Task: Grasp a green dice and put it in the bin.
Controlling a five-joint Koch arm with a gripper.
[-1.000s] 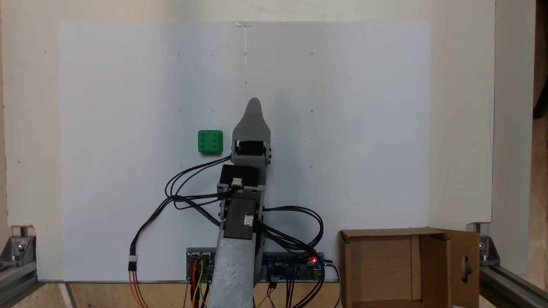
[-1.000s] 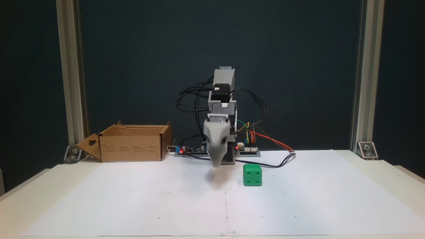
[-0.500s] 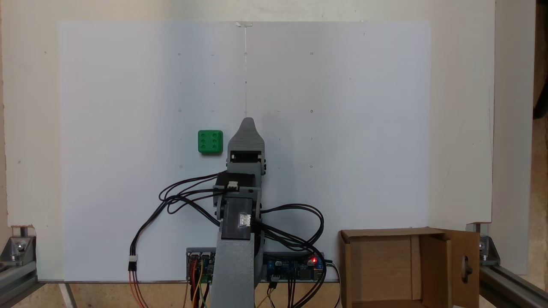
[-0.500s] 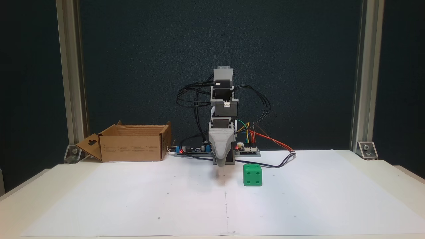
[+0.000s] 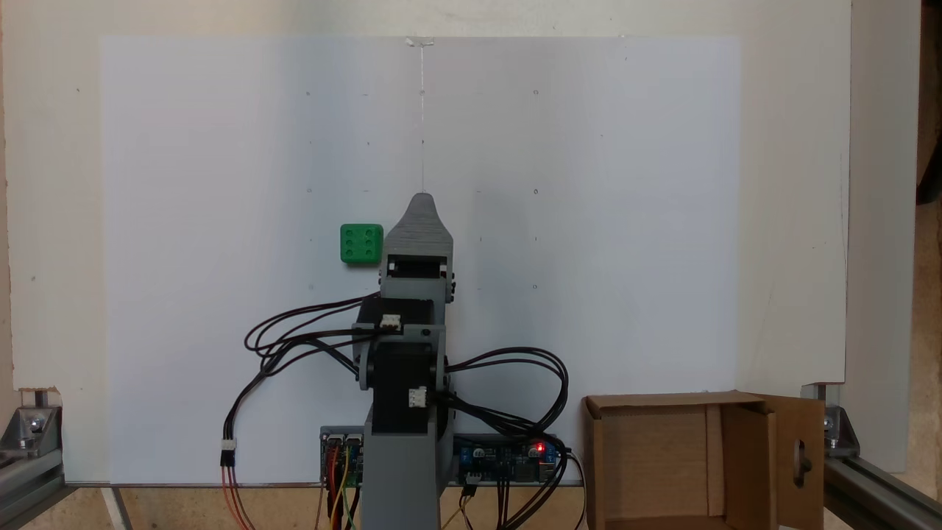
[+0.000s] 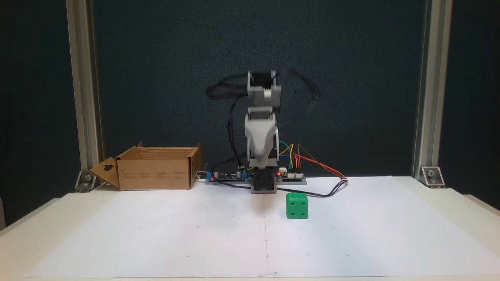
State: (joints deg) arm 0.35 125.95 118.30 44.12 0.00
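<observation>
1. In a fixed view from above, the arm [image 5: 401,412] rises from the bottom edge and reaches up the picture, leaning slightly to the right.
2. In both fixed views the gripper [image 5: 421,199] [image 6: 261,166] ends in 1 visible grey tapered tip; whether its jaws are parted cannot be told.
3. In a fixed view from the front, the gripper hangs pointing down, lifted clear of the surface.
4. In that front view, the upper joints and black cables [image 6: 234,128] are blurred.
</observation>
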